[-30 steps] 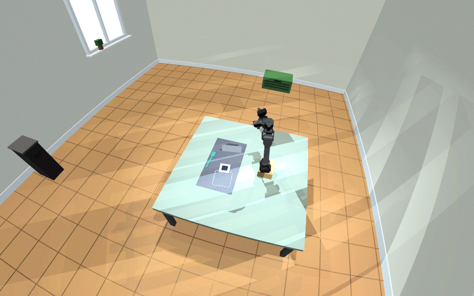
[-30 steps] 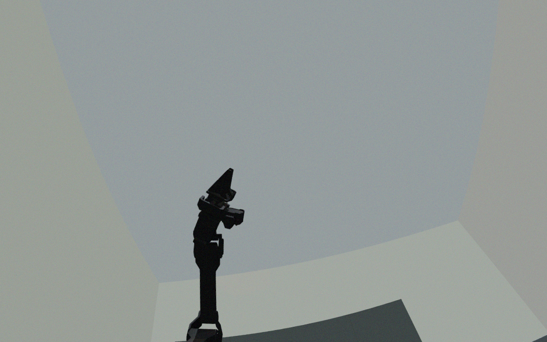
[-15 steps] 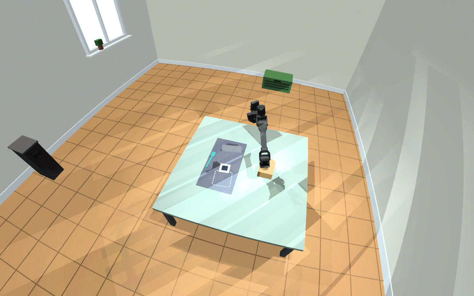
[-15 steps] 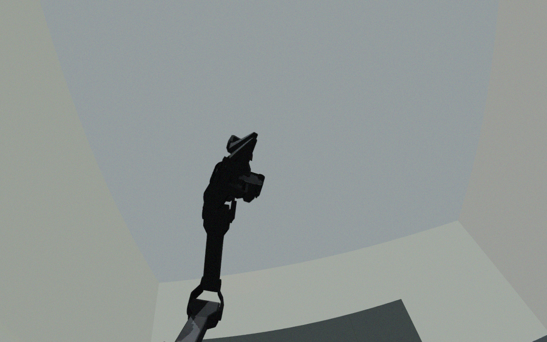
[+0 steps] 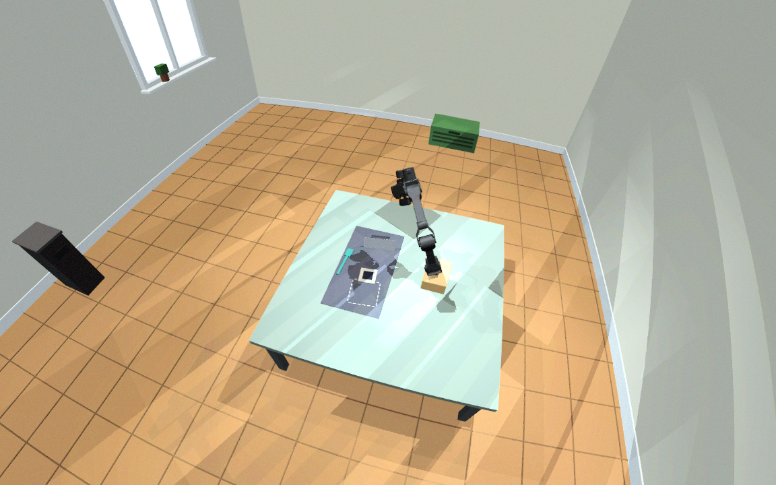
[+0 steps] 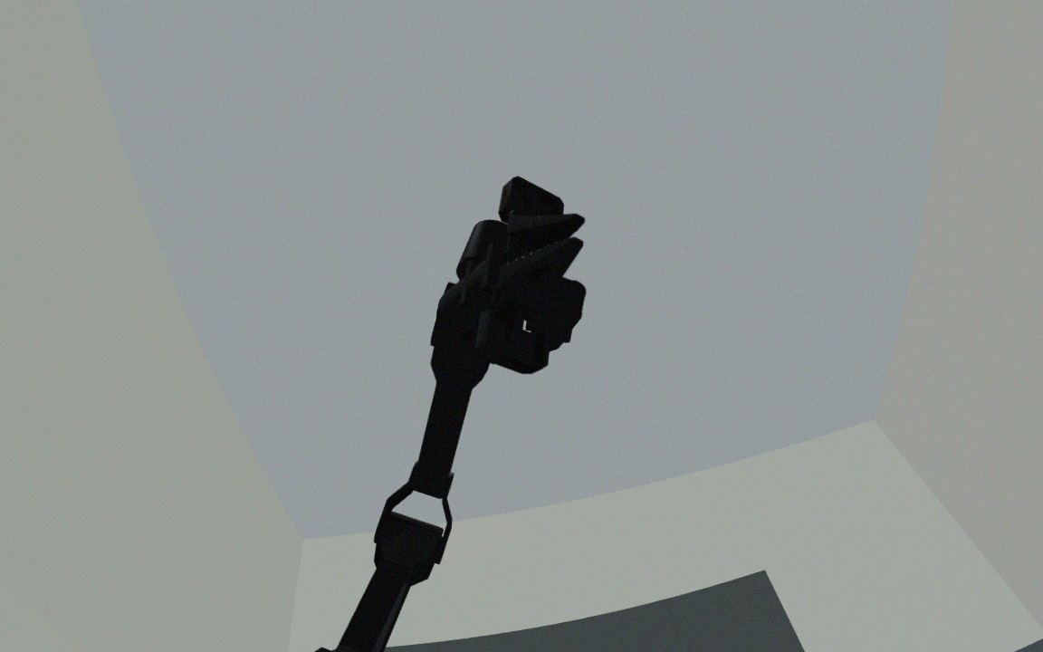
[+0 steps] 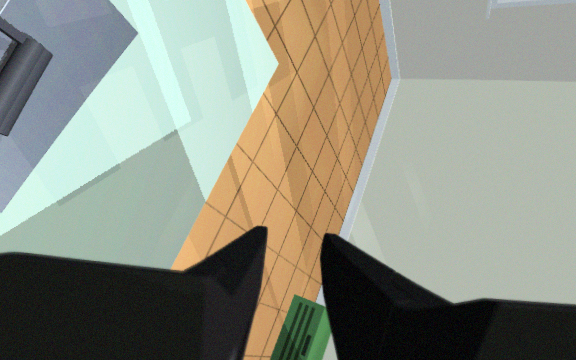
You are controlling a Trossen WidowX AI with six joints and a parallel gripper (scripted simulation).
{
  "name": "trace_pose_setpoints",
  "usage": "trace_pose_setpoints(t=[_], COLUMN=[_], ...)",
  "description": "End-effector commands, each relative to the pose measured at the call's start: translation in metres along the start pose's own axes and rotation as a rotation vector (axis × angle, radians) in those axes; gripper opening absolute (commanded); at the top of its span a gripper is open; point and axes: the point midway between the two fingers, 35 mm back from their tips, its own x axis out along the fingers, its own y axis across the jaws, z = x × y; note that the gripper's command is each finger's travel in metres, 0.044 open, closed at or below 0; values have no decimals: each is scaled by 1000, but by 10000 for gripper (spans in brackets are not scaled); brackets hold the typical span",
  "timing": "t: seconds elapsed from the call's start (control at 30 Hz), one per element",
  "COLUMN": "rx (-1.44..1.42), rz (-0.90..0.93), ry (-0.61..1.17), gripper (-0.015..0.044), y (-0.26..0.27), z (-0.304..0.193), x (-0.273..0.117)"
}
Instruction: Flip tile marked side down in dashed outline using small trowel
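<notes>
The teal trowel (image 5: 348, 252) lies on the left side of the dark grey mat (image 5: 333, 298) (image 7: 83, 50). The tile (image 5: 368, 275), with a white border and a dark square facing up, lies on the mat at the far edge of the dashed outline (image 5: 348, 301), mostly beyond it. My gripper (image 6: 582, 230) (image 7: 294, 241) is raised above the table's far side, away from the trowel and tile. Its fingers stand a little apart with nothing between them. In the top view its fingertips are too small to tell apart.
A dark bar (image 5: 380, 236) (image 7: 23, 80) with a light panel stands at the mat's far end. The table (image 5: 300, 325) (image 7: 158, 90) also bears the arm's wooden base block (image 5: 433, 285), right of the mat. A green cabinet (image 5: 453, 133) (image 7: 305, 332) stands on the floor beyond.
</notes>
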Motion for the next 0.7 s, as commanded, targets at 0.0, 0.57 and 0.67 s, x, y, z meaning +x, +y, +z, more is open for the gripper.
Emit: trace_pose_setpoints(t=[0.0,0.57,0.67], rx=[59,276,314], rz=[115,590,673], ry=[3,125,165], gripper=[100,100,100], y=[21,148,177], z=[-2,-23,-28], x=[40,181,199])
